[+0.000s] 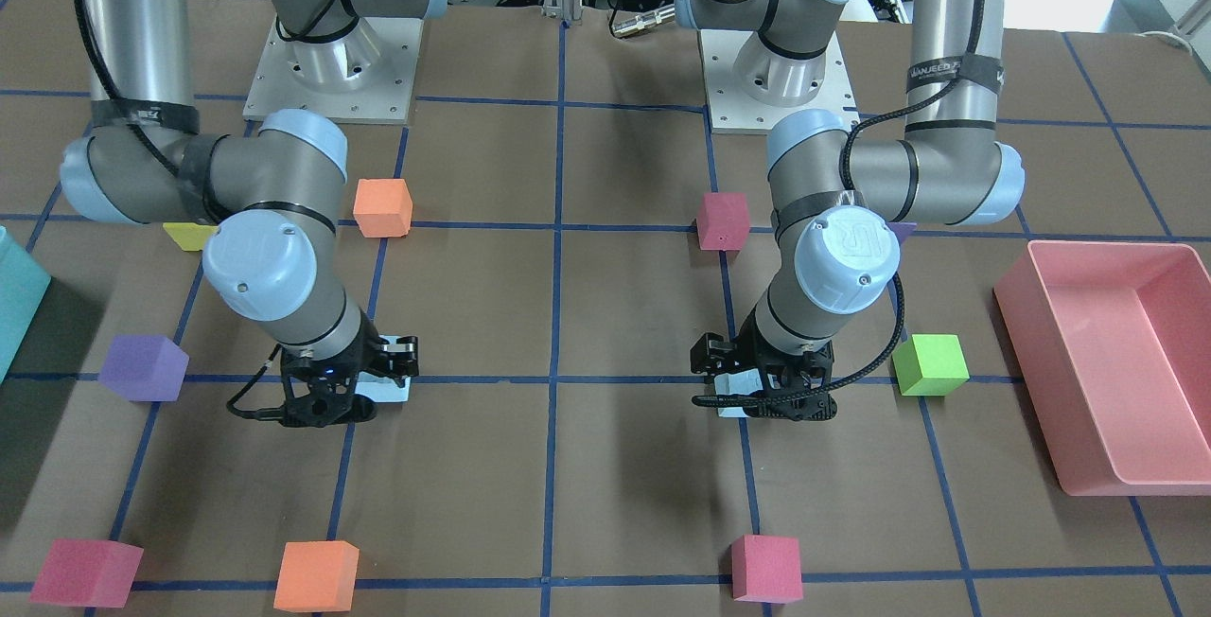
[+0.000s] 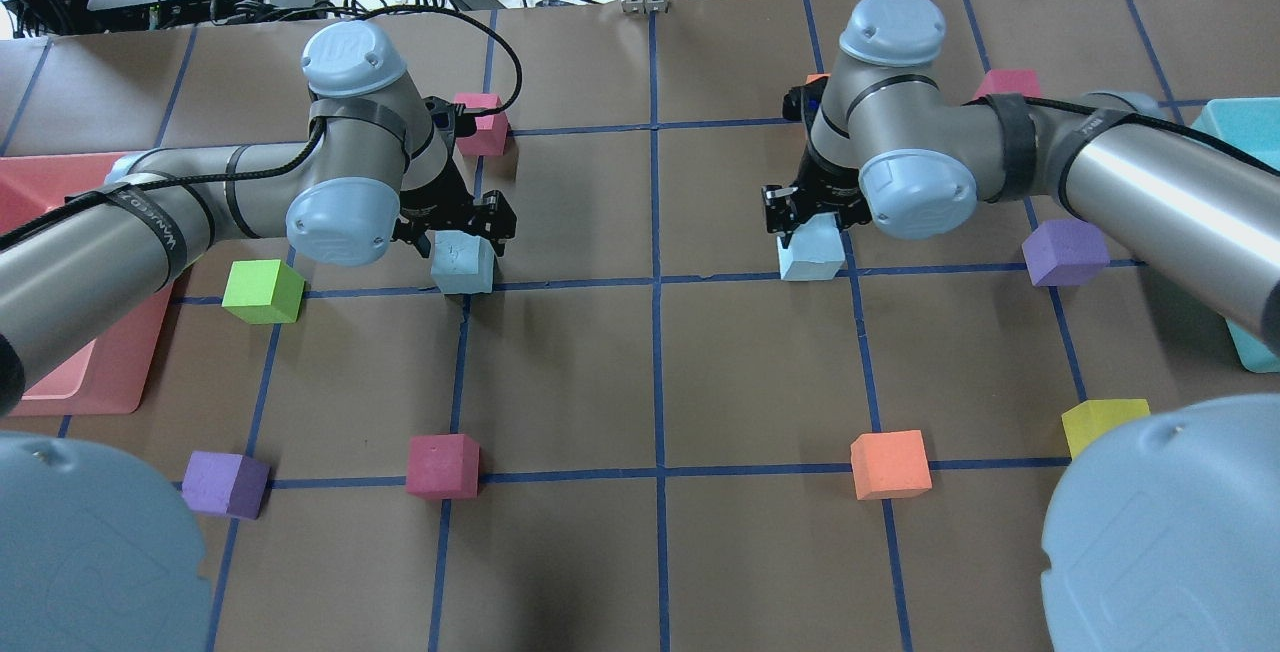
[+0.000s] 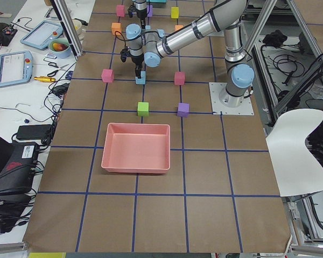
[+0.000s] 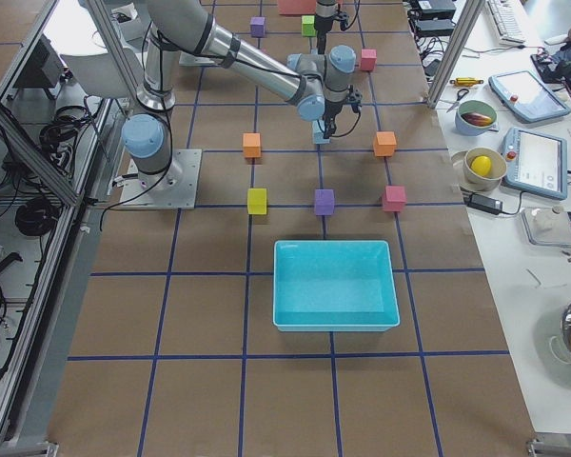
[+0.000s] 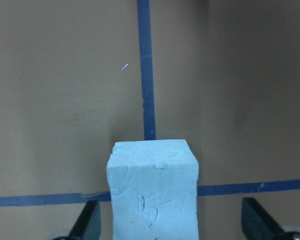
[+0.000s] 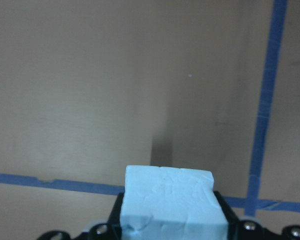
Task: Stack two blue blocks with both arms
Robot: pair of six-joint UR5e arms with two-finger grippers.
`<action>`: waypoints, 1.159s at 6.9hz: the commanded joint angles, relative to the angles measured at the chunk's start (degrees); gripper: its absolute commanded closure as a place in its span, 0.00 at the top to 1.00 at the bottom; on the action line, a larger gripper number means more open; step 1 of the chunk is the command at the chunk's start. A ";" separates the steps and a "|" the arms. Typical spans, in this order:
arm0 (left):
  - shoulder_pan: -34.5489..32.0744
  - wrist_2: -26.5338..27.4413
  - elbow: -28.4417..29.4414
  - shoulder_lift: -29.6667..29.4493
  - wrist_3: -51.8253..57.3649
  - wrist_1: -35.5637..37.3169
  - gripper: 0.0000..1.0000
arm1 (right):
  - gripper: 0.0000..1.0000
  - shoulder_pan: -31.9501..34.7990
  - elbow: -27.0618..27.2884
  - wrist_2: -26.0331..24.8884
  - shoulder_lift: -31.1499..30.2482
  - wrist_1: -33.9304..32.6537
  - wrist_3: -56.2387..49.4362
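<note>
Nearest to the robot in the overhead view, four cubes lie in one row on the table. They are a purple cube, a red cube, an orange cube and a yellow cube, the last partly hidden by an arm's joint cap.

In the next row there is a green cube near the pink bin. Then comes the left blue block, which stands on the table at a crossing of the blue tape lines. The left gripper is low over this block. Its jaws are apart, one on each side. In the left wrist view, brown table shows between each of the fingers and the block, so they do not touch it.

The right blue block is well apart from the first one, on the other side of the middle tape line and just beside another crossing. The right gripper has its jaws clamped on it: in the right wrist view the black parts press against both side faces. I cannot tell if this block rests on the table or is a little above it. A second purple cube lies beside it, near the turquoise bin.

Farthest away are a second red cube, a second orange cube and a third red cube.
</note>
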 commanded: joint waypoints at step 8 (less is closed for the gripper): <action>-0.96 -0.81 4.39 1.10 -0.74 -3.38 0.26 | 1.00 10.21 -7.93 0.90 1.34 -0.48 15.85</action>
